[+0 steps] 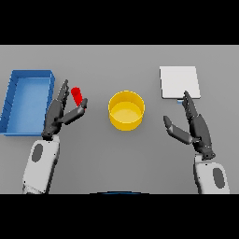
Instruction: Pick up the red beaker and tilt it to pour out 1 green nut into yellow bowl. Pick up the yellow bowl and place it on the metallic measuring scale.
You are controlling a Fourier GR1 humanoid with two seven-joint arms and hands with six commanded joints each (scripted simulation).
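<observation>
The left hand reaches up from the lower left, its fingers straight and spread, the thumb angled out just beside the red beaker; it grips nothing. The right hand hovers at the right, its fingers relaxed and open, holding nothing, tips near the metallic measuring scale. The yellow bowl stands mid-bench between the hands. A blue tray sits at the far left of the grey bench.

Bare table around yellow bowl
</observation>
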